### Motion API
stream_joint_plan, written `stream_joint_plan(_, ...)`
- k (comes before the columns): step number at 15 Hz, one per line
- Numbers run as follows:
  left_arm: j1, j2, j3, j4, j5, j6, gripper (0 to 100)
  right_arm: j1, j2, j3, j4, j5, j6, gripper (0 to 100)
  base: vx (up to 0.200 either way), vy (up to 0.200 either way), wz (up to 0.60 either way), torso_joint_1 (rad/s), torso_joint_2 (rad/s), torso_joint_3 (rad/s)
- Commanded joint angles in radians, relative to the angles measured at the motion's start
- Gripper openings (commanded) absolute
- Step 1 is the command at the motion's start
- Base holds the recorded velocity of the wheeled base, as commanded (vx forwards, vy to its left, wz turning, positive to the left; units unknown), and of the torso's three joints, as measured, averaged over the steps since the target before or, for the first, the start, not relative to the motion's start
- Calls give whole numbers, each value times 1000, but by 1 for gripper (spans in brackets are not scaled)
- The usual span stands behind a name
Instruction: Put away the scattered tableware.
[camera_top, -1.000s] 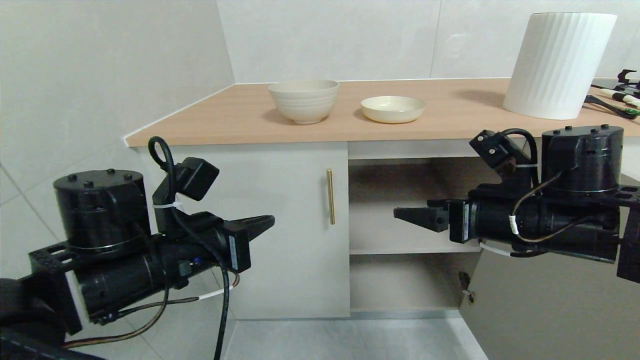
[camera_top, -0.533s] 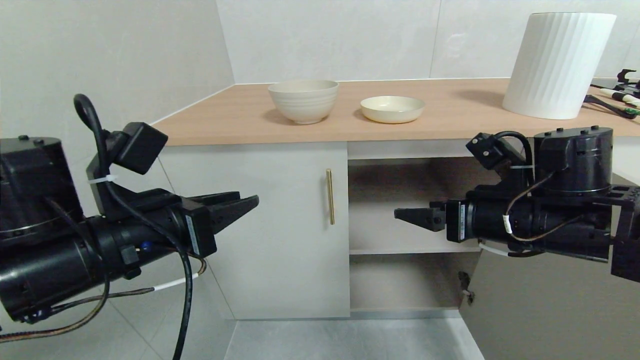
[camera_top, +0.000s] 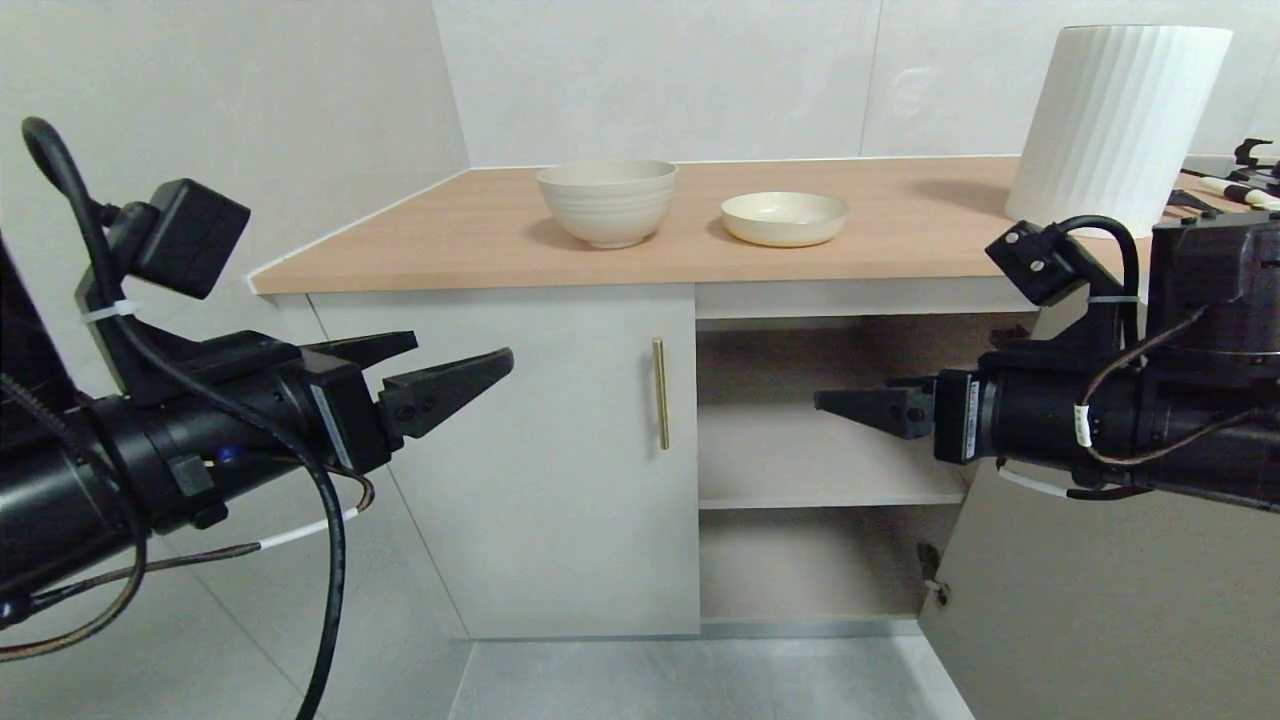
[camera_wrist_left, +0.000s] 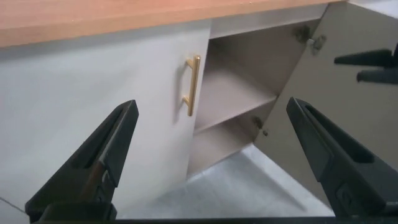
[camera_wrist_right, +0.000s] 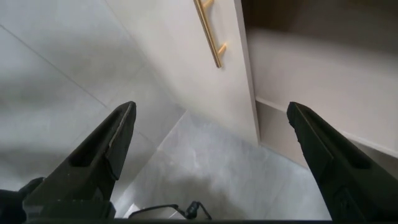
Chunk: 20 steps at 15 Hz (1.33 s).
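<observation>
The head view has the ribbed cream ceramic bowl (camera_top: 607, 203) and the shallow cream dish (camera_top: 785, 218) apart on the wooden table (camera_top: 450, 245), left of a tall white ribbed cylinder (camera_top: 1115, 130). The wrist views look at the gold bar handle (camera_wrist_left: 191, 85) and the open cupboard shelf (camera_wrist_left: 233, 93). The left gripper (camera_top: 463, 346) and right gripper (camera_top: 830, 402) hang below the table's edge, fingers spread.

A kitchen is indicated by a wooden countertop (camera_top: 900, 225) set against tiled walls (camera_top: 650, 75), with a bowl (camera_top: 607, 201) and dish (camera_top: 785, 218) on it, above a cabinet (camera_top: 560, 450) with a brass handle (camera_top: 659, 392).
</observation>
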Motion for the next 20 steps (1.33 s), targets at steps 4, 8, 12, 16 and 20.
stream_joint_plan(4,1,-42,-20,74,1,2,100,3,-40,4,1,1,0,100,0,0,0,0,0,0)
stream_joint_plan(8,1,-59,-42,146,0,2,100,18,-54,11,1,0,0,100,200,0,0,-4,1,5)
stream_joint_plan(12,0,-82,-38,146,-5,2,100,14,-77,99,-45,4,-106,100,100,0,0,5,0,-1)
stream_joint_plan(16,0,-82,-38,145,-5,2,100,12,-89,107,-75,4,-110,100,0,0,0,0,0,0)
stream_joint_plan(20,0,-82,-38,145,-5,2,100,12,-101,113,-75,4,-113,100,0,0,0,1,-19,-13)
